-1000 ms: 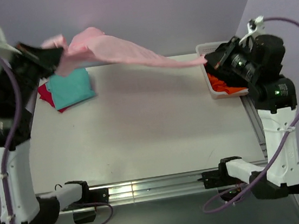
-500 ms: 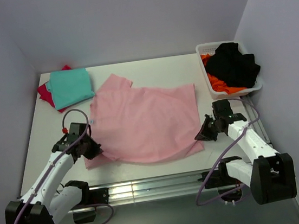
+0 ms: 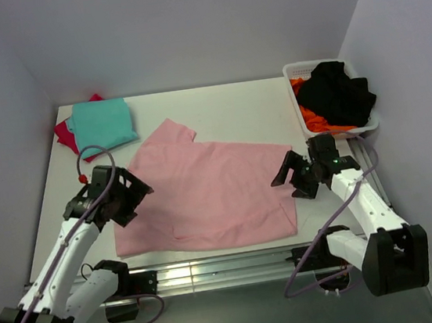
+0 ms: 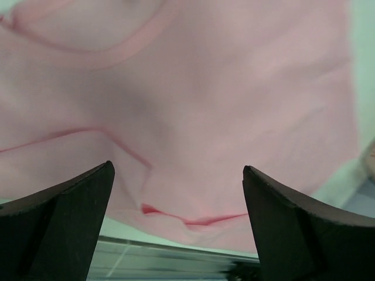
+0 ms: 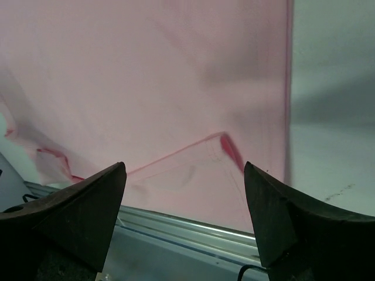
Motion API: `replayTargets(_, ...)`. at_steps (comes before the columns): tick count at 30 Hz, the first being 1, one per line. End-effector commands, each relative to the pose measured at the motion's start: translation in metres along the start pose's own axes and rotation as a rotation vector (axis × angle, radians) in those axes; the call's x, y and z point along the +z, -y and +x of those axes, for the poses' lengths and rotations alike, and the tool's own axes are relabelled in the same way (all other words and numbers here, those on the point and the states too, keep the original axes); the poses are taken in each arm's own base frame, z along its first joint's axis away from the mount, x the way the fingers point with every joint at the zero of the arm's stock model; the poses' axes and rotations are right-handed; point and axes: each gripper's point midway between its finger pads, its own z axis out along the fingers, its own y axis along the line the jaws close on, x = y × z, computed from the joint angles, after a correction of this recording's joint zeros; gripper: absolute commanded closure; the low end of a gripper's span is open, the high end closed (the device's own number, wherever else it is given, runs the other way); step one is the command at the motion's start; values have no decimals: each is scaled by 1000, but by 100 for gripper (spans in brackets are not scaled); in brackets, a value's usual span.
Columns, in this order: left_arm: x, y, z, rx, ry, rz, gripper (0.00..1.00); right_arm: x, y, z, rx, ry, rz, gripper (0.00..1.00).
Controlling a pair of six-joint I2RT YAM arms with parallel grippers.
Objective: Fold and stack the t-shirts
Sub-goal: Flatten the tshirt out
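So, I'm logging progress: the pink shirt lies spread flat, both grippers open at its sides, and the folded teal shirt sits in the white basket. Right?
No: the teal shirt lies folded on the table, far left, on the red one, as the top external view shows. The rest holds.

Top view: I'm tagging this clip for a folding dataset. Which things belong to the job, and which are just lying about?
Job: pink t-shirt, spread flat on the table; teal t-shirt, folded, far left; red t-shirt, under the teal one.
Also job, not just lying about: white basket, far right; black cloth and orange cloth inside it.
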Motion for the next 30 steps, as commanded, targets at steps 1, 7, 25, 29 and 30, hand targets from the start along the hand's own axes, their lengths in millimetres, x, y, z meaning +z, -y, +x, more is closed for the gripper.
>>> replayTargets(1,-37,28,-26,-19,113,97,3,-28,-29,-20,-48,93,-74,12)
replayTargets(7,8,61,-44,52,129,116,16,-6,-46,-46,-16,88,-120,29)
replayTargets(25,191,103,-75,193,-78,-111,100,110,-41,-136,66,-37,72,100)
replayTargets(29,214,114,-103,173,-71,-116,100,132,-51,-167,64,-45,91,100)
replayTargets(30,224,109,-102,168,-95,-137,100,135,-56,-174,65,-44,80,100)
